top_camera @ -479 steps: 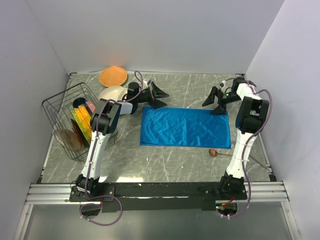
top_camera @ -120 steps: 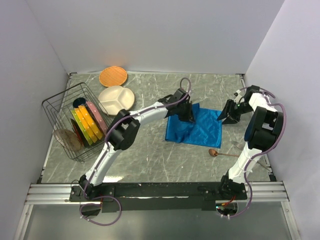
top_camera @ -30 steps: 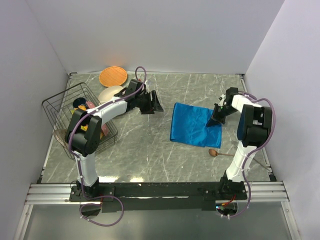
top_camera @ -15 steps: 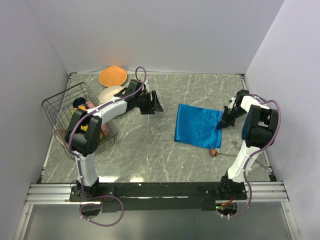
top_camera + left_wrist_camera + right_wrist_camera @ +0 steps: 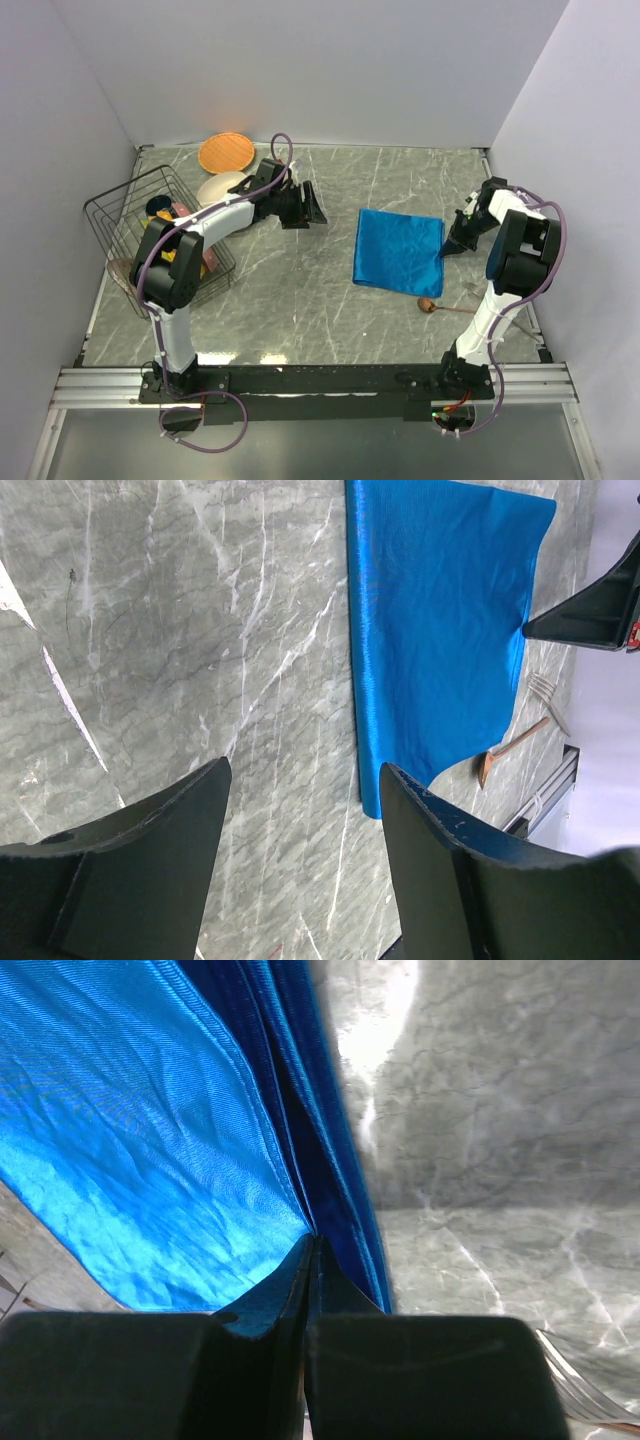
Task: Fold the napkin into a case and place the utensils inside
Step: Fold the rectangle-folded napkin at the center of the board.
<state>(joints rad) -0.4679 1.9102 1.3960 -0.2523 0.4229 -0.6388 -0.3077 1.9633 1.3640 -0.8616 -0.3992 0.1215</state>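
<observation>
At the right-hand edge of the folded cloth, the right end effector [image 5: 312, 1250] has its jaws pressed fully together on the napkin [image 5: 150, 1150], pinching several stacked blue layers where they meet at its tips. Seen from above, that grip sits on the right border of the cloth, which lies flat as a folded rectangle right of the middle of the bench [image 5: 300, 300] and looks too broad yet to serve as a case. Just off its near edge lie the wooden spoon [image 5: 428, 305] and, fainter, a fork [image 5: 545, 692]. The left end effector [image 5: 310, 205] hovers well apart to the left, jaws spread wide with nothing between them. The risk lies in the one-sided hold. With only one border pinched, a pull would probably drag the whole slippery stack across the bench instead of folding it, or let a lower layer slip free so the edges go askew. A sweep toward the near side could also knock the spoon away.
</observation>
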